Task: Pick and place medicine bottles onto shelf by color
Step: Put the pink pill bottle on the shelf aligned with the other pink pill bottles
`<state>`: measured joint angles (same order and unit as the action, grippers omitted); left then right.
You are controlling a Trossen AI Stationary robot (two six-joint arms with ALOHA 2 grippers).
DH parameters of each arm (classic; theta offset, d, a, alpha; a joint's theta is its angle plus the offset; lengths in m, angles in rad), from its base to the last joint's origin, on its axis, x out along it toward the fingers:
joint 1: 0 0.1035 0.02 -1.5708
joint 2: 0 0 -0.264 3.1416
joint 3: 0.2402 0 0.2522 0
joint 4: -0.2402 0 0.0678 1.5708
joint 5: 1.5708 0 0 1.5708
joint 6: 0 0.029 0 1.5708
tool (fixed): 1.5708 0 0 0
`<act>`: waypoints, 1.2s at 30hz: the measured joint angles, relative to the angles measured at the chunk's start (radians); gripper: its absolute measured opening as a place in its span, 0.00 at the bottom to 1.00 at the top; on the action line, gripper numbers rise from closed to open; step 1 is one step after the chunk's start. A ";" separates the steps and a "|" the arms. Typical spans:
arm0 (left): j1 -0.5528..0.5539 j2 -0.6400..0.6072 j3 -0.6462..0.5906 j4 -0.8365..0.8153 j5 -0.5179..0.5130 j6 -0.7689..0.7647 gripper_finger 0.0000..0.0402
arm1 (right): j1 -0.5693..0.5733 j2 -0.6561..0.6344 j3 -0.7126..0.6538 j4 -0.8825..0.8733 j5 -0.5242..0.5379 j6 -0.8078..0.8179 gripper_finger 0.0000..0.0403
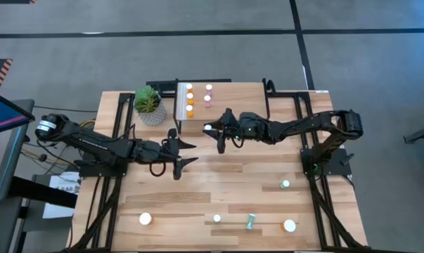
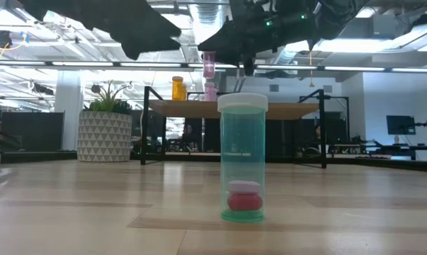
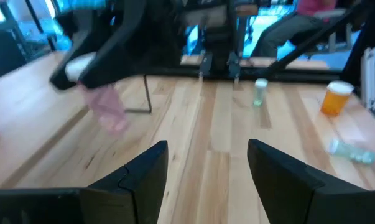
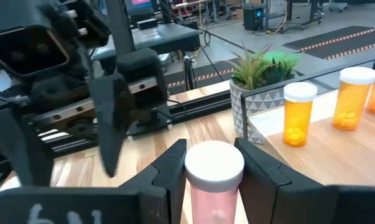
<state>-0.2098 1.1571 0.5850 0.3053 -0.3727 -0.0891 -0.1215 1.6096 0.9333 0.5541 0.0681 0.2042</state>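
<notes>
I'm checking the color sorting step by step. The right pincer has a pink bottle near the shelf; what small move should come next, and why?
Probably carry the pink bottle a little farther over the shelf, toward the two pink bottles standing there. The right pincer holds it at the shelf's near edge, with the orange bottles in a separate row nearer the plant.

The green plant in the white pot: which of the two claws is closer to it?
Left. The empty left gripper sits just in front of the potted plant; the right gripper, holding a pink bottle, is farther along, by the shelf.
</notes>
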 joint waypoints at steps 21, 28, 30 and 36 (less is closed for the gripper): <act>-0.152 -0.006 0.000 -0.001 -0.155 0.004 0.52 | -0.032 -0.003 0.088 -0.094 -0.002 -0.074 0.35; -0.184 -0.060 -0.004 0.001 -0.192 0.040 0.52 | -0.069 -0.003 0.094 -0.103 0.000 -0.107 0.35; -0.189 -0.087 -0.038 0.040 -0.189 0.048 0.52 | -0.089 -0.003 0.094 -0.099 0.000 -0.108 0.35; -0.161 -0.216 -0.254 0.330 -0.187 0.062 0.52 | -0.150 -0.001 0.094 -0.097 0.004 -0.109 0.35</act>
<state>-0.3711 0.9406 0.3307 0.6355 -0.5602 -0.0272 -0.2712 1.6089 1.0271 0.4566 0.0725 0.0957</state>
